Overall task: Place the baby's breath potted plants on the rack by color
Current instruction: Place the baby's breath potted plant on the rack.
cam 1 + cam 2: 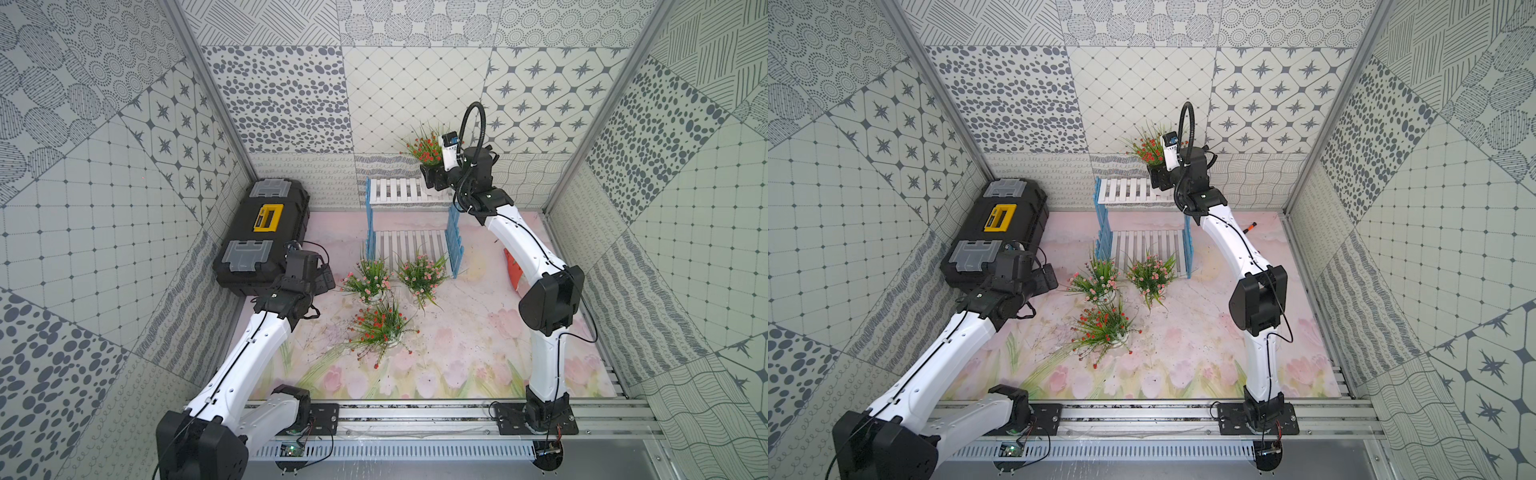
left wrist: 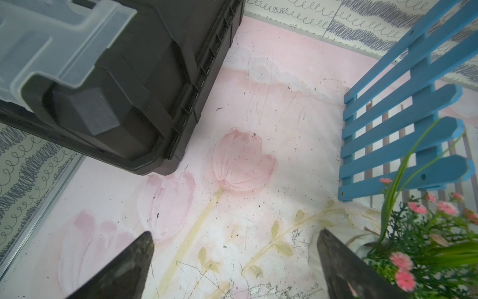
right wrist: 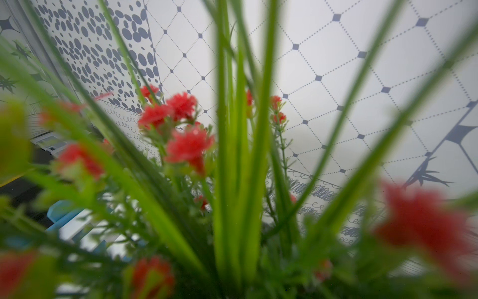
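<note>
The rack (image 1: 399, 192) stands at the back with two white slatted shelves and blue sides. My right gripper (image 1: 432, 176) hovers over the right end of its top shelf, shut on a red-flowered baby's breath potted plant (image 1: 424, 147); its pot is hidden in the jaws. That plant's red blooms (image 3: 188, 147) fill the right wrist view. Two pink-flowered plants (image 1: 370, 276) (image 1: 422, 274) stand on the mat before the lower shelf. Another red-flowered plant (image 1: 380, 324) stands nearer the front. My left gripper (image 2: 235, 259) is open and empty, left of a pink plant (image 2: 426, 246).
A black and yellow toolbox (image 1: 262, 232) lies along the left wall, close to my left gripper (image 1: 326, 278). The rack's blue side frame (image 2: 403, 124) is ahead of the left gripper. An orange object (image 1: 515, 270) lies behind the right arm. Patterned walls enclose the mat.
</note>
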`<state>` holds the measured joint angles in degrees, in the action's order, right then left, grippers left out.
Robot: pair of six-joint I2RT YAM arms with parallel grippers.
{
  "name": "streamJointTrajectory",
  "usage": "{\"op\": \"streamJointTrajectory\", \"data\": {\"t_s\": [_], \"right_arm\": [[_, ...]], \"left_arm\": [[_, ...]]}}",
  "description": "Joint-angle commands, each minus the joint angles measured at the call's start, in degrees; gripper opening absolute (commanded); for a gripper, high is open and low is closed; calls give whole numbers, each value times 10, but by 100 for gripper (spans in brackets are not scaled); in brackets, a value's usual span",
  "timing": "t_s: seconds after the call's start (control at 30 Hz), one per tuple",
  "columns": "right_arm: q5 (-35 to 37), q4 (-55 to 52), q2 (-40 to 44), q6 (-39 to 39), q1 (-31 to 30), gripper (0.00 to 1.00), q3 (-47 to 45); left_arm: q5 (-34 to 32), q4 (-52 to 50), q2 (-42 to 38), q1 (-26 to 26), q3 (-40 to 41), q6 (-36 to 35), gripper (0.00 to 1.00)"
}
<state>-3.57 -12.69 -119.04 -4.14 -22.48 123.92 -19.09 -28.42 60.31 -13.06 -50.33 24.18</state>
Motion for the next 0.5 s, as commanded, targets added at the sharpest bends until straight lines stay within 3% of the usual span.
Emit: {"op": "streamJointTrajectory", "data": {"t_s": [0.0,0.47], "right_arm": [[12,70,9,-9,1,58,10],[22,112,43,-7,3,68,-61]], "left_arm": [[9,22,-1,0,-1,-12,98],[9,16,-5,0,0,-4,99]]}}
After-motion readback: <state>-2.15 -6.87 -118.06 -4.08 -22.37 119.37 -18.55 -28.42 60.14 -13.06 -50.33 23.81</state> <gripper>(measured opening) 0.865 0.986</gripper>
